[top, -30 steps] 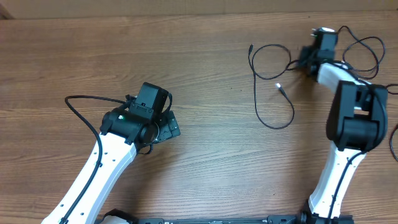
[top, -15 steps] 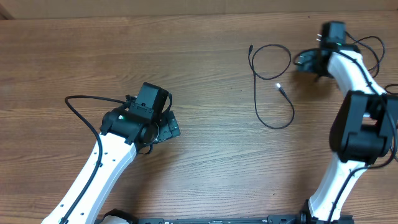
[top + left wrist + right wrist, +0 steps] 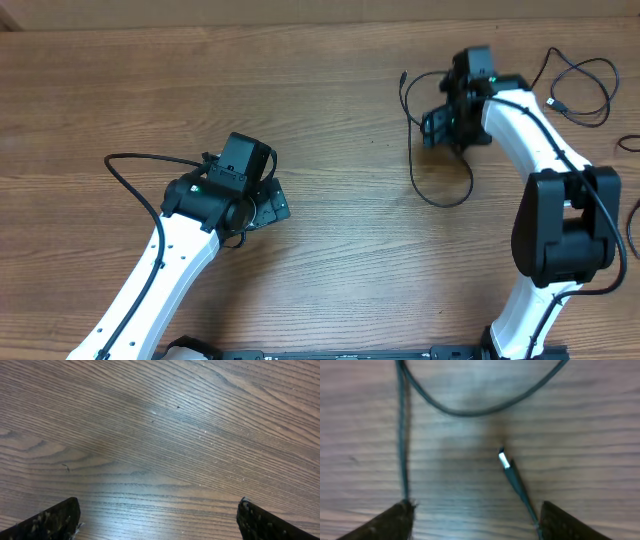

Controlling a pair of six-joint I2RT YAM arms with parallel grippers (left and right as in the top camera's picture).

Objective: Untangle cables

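My right gripper (image 3: 440, 125) hangs over the far right part of the bench (image 3: 330, 90), directly above 1 cable (image 3: 444, 206) that lies loose on the wood. From overhead, that cable runs from a small end near the far edge, down past my gripper on its left side, then curves round in an open loop on the near side of it. In my right wrist view the right gripper (image 3: 475, 525) stands wide open with nothing held between the 2 fingers (image 3: 395, 520). The cable (image 3: 400, 435) passes as a straight strand down to the left finger and sweeps across the top of the view in a shallow curve. Its plug (image 3: 504, 458), with a bright metal tip, lies on the bench between the fingers, nearer the right one, and its cord runs down toward that finger. Whether either finger touches the cable I cannot tell, since the view is blurred. A second cable (image 3: 613, 80) lies in loose loops at the far right corner, well apart from the 1st one. My left gripper (image 3: 278, 208) sits over the left middle of the bench, far from both cables. In my left wrist view the left gripper (image 3: 157, 525) is spread wide over bare wood grain and holds nothing.
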